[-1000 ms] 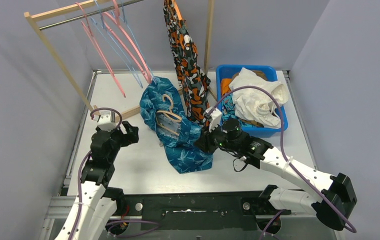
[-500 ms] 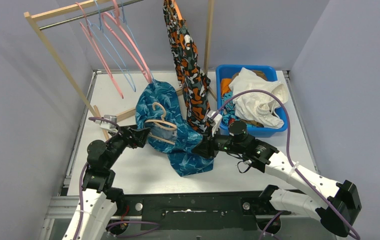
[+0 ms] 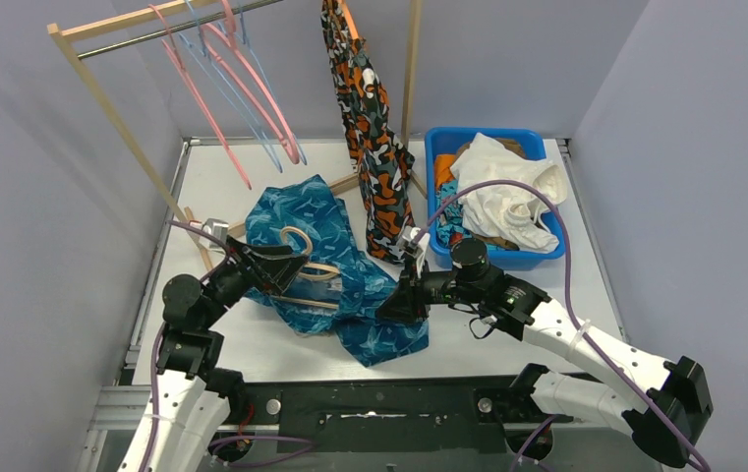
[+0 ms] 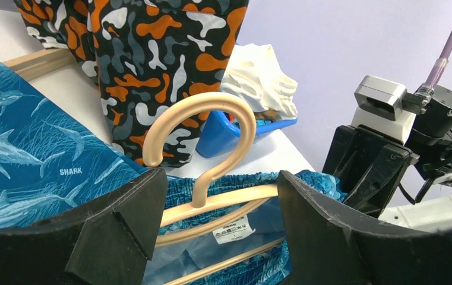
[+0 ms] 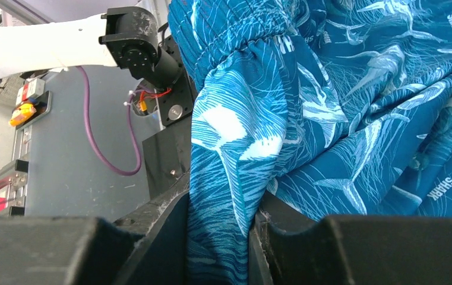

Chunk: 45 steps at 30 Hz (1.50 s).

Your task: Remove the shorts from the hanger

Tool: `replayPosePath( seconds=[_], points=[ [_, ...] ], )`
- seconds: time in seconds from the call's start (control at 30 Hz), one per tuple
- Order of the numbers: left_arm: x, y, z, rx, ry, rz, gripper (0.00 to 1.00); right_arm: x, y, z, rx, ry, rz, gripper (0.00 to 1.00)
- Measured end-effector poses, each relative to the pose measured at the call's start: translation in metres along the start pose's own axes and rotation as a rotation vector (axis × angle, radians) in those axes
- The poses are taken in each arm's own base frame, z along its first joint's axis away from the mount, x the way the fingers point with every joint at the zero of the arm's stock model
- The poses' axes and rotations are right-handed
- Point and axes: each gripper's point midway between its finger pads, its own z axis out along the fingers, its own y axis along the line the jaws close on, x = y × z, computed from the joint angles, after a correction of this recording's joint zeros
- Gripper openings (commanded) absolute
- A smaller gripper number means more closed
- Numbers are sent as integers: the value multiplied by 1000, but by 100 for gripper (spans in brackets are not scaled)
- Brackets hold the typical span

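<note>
shorts (image 3: 325,221) pulled nearer, "shark" print, right hand (image 3: 396,303) pinching them, left hand (image 4: 220,191) wide

- Camouflage shorts (image 3: 374,147): top cut off by the overhead view's upper edge.
- Hanger (image 4: 235,198): one end hidden behind fingers (image 4: 122,231) of left gripper (image 4: 220,181).
- Garment label (image 4: 233,229): print too small to read.
- Blue bin (image 3: 532,258): contents under white shorts (image 3: 507,192) mostly covered.

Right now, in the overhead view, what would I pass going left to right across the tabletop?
left gripper → shark-print shorts → right gripper → blue bin
</note>
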Motion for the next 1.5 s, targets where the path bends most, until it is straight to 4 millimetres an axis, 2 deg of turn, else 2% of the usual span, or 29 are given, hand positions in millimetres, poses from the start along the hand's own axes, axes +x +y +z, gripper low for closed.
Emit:
replayPosePath(
  seconds=[0.13, 0.37, 0.63, 0.8, 0.9, 0.97, 1.03, 1.1, 1.13, 1.17, 1.3, 1.4, 1.5],
  points=[
    [8, 3, 3, -8, 39, -5, 61, 1, 2, 1, -16, 6, 9, 0],
    [29, 25, 4, -80, 132, 37, 55, 8, -1, 7, -21, 37, 61, 0],
    [44, 44, 9, -119, 199, 88, 39, 6, 0, 9, -27, 29, 88, 0],
    [50, 47, 9, -108, 201, 101, 17, 11, -4, 14, -21, 49, 114, 2],
    [52, 48, 8, -103, 196, 109, 2, 13, -7, 17, -18, 60, 126, 9],
    [50, 47, 8, -100, 187, 121, 0, 13, -8, 18, -17, 63, 127, 15],
    [48, 47, 8, -99, 181, 137, 0, 10, -7, 18, -15, 64, 124, 28],
    [46, 47, 7, -101, 174, 150, 0, 7, -7, 17, -2, 67, 118, 50],
    [46, 47, 7, -103, 174, 157, 0, 5, -8, 16, 9, 70, 117, 58],
    [46, 49, 6, -108, 175, 171, 0, 2, -10, 15, 24, 69, 111, 63],
    [46, 57, 2, -148, 176, 206, 0, -21, -17, 10, 104, 31, 66, 73],
    [46, 60, 0, -169, 173, 219, 0, -35, -21, 4, 162, 1, 45, 73],
    [47, 63, -1, -180, 176, 228, 0, -45, -23, 2, 192, -19, 29, 68]
  ],
)
